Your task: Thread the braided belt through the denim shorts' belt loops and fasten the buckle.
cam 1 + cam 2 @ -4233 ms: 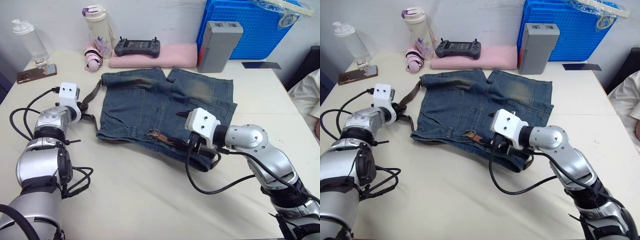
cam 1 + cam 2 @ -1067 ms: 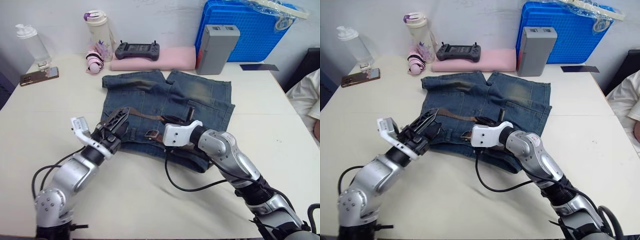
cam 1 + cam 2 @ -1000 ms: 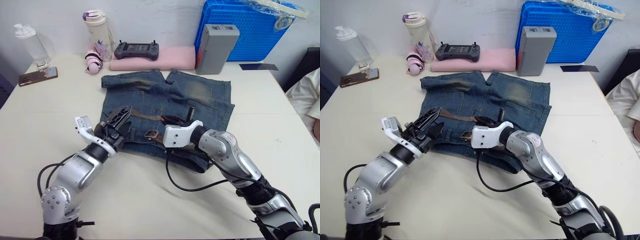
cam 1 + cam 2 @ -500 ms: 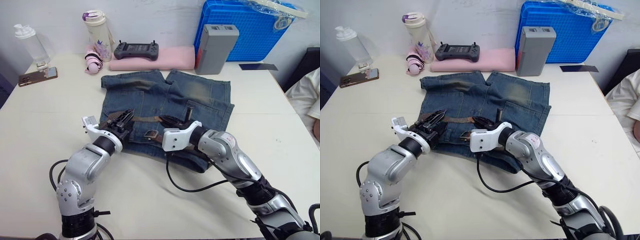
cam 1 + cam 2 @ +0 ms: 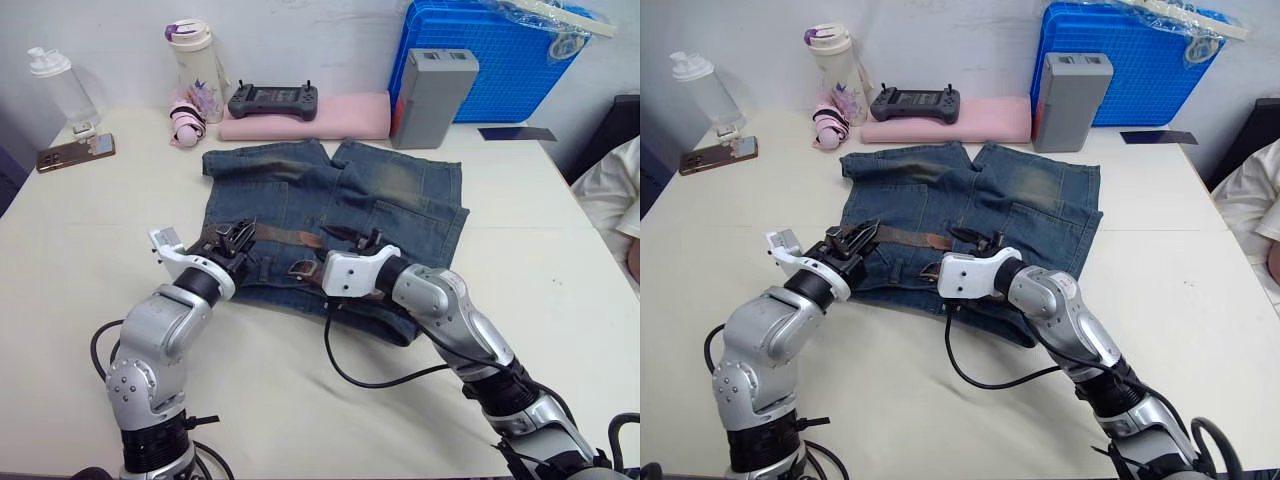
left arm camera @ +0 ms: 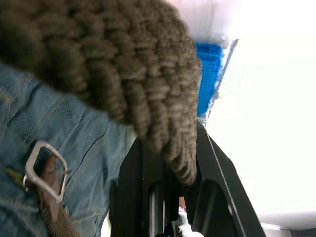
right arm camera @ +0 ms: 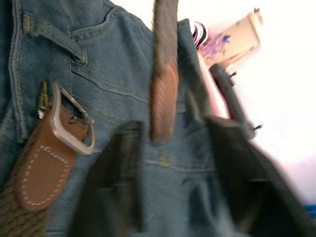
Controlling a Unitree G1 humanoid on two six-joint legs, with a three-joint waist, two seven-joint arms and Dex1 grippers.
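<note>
Work surface and surroundings
We see a cream table [image 5: 300, 420] against a plain white wall [image 5: 320, 30], evenly lit.

Rough woven braided belt [image 6: 123, 64], shiny metal buckle [image 7: 71, 118], faded denim shorts [image 5: 400, 195].

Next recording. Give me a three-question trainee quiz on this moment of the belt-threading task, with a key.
1. True or false: the buckle is already fastened.
2. What is the left gripper clamped on? A) the braided belt B) the phone C) the bottle
3. Fill in: behind the denim shorts, against the wall, stands a ____-coloured plastic crate.

Key: 1 false, it lies open on the shorts with the belt's end not through it. 2 A. 3 blue.
</note>
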